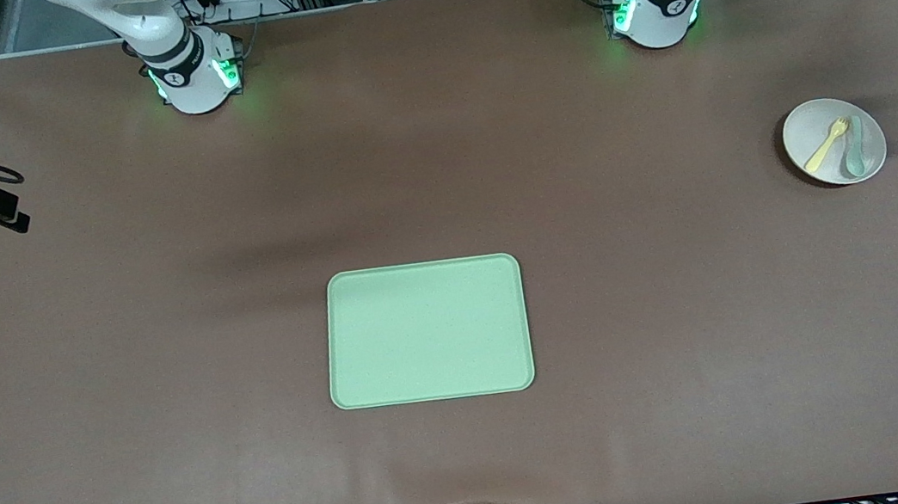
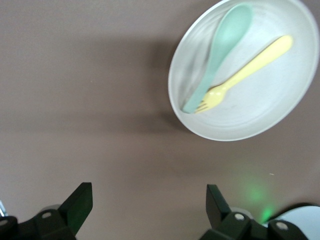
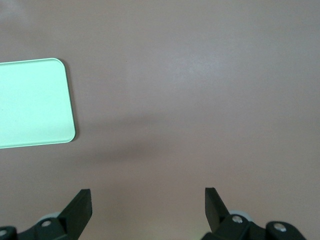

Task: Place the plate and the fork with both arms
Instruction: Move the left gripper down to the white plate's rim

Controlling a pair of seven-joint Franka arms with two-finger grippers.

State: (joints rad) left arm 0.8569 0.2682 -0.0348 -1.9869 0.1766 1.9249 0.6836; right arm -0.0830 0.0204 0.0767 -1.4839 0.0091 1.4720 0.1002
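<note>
The left gripper [image 2: 145,207] hangs over bare bench [image 1: 169,367], jaws spread wide and holding nothing; the right gripper [image 3: 147,207] is likewise high over the bench, jaws wide apart and empty. The plate [image 1: 820,122] sits at the left arm's end of the bench, and in it the fork [image 1: 825,145] lies beside a spoon [image 1: 854,149]. The tray [image 1: 426,331] lies mid-bench, well apart from the plate and nearer the front camera.

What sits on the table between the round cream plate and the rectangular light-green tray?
Nothing: the front view shows only bare brown tabletop between the plate and the tray.
</note>
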